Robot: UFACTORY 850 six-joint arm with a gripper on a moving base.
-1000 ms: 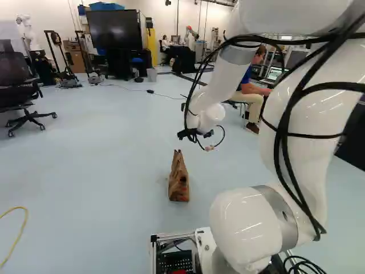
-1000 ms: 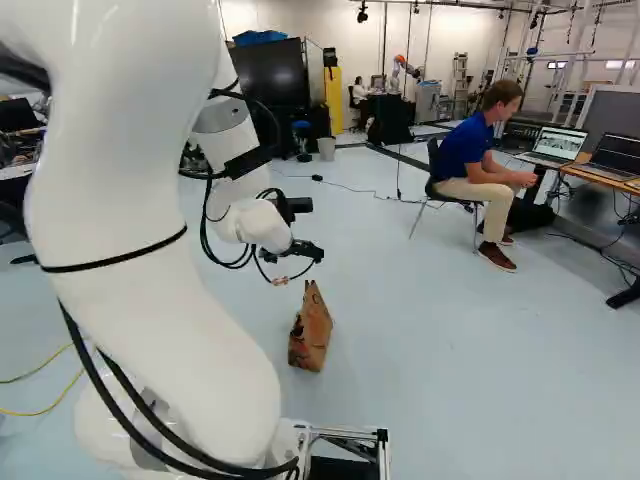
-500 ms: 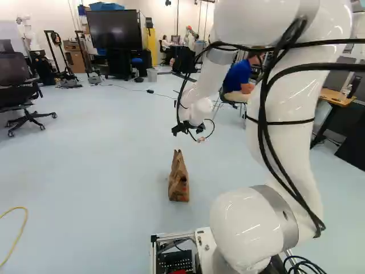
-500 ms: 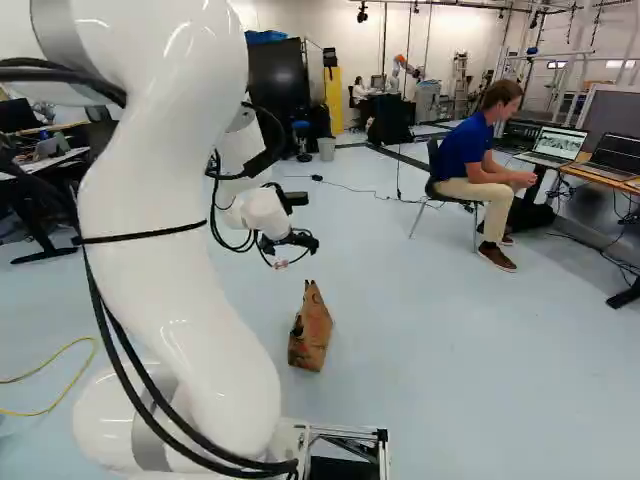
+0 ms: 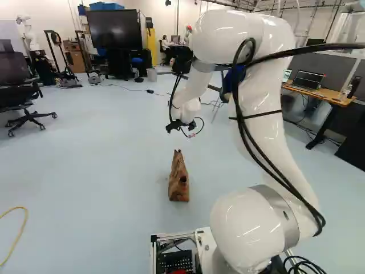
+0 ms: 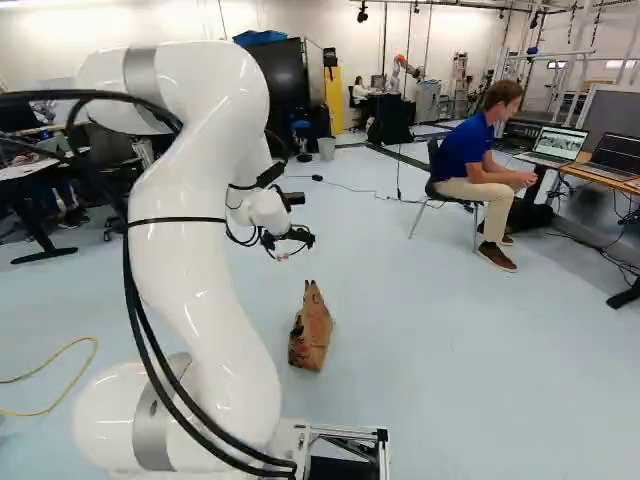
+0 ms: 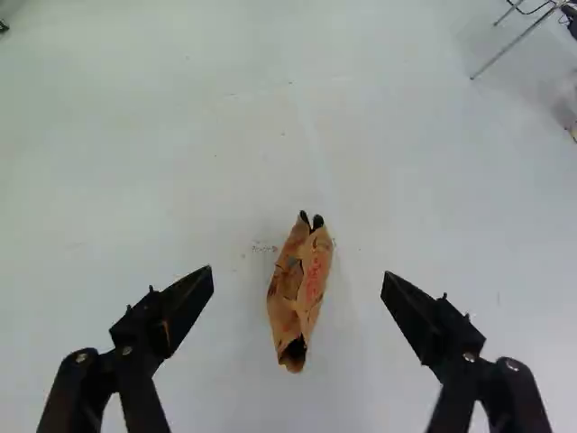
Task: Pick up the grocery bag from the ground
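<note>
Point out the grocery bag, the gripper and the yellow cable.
Grocery bag [image 5: 178,191], left base view: lower part of its near side.
Gripper [image 7: 297,279], wrist view: midway between its open fingertips.
Yellow cable [image 5: 25,217], left base view: its bend.

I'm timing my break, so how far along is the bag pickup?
Early, it seems. Looks done: the gripper is open and roughly lined up, the bag showing between its fingers in the wrist view. In hand: nothing; the gripper hangs higher than the bag, clear of it. Left: come down, close, and lift the bag off the floor.
</note>
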